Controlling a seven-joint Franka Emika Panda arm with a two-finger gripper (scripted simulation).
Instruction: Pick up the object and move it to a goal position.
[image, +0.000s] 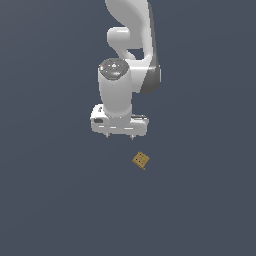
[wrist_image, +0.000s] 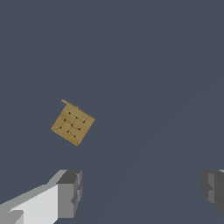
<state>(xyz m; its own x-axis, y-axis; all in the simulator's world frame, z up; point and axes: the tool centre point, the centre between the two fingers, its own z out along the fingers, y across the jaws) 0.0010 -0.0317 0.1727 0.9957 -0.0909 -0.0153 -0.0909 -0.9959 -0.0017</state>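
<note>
White and glossy, the robot's two-fingered pincer (image: 120, 136) hangs downward from the arm in the exterior view, its short fingertips showing as two small nubs under the broad hand. In the wrist view the grey finger pads (wrist_image: 69, 192) stand far apart, one near each side of the picture, with nothing between them but bare ground; the pincer is spread wide and holds nothing.

Near the pincer, but clear of it, lies the tiny tan-brown squarish block (image: 141, 160) with a faint darker grid pattern on its top face. In the exterior view it sits below the fingertips and toward the exterior view's right, not touching either one. It is turned so that its corners point like a diamond rather than lying square to the picture edges. The wrist view shows the same block (wrist_image: 72, 124) ahead of the fingers, nearer the white-backed finger than the other, outside the gap between them. Dark lines and small dots mark its face, and a thin edge shows along one side, so it may be slightly tilted; I cannot tell for certain.

Around both lies a flat, even slate-blue ground (image: 50, 200). Above the pincer the white arm (image: 127, 45) with its dark grey joint band rises out of the top of the exterior view.
</note>
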